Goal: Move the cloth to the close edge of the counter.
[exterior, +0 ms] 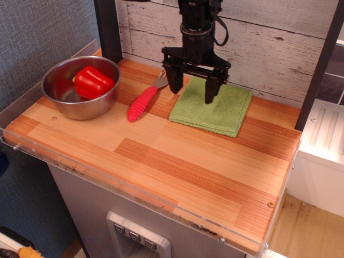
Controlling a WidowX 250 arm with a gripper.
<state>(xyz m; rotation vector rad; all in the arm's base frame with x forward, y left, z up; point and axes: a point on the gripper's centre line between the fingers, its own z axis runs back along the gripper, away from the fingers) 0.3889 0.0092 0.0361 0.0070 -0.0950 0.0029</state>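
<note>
A mock kitchen set up for robot trials. A striped light and reddish wood plank counter (177,161), edged in clear acrylic, tops a grey metal cabinet (97,201). Behind the counter is a whitewashed plank wall (269,43). On the counter's left end a round steel bowl (59,99) holds a red toy pepper (92,81).

The striped wooden worktop (161,156) looks smooth and satin, edged with clear acrylic; the green terry cloth (215,110) is matt and nubbly; the round steel bowl (70,102) shines.
</note>
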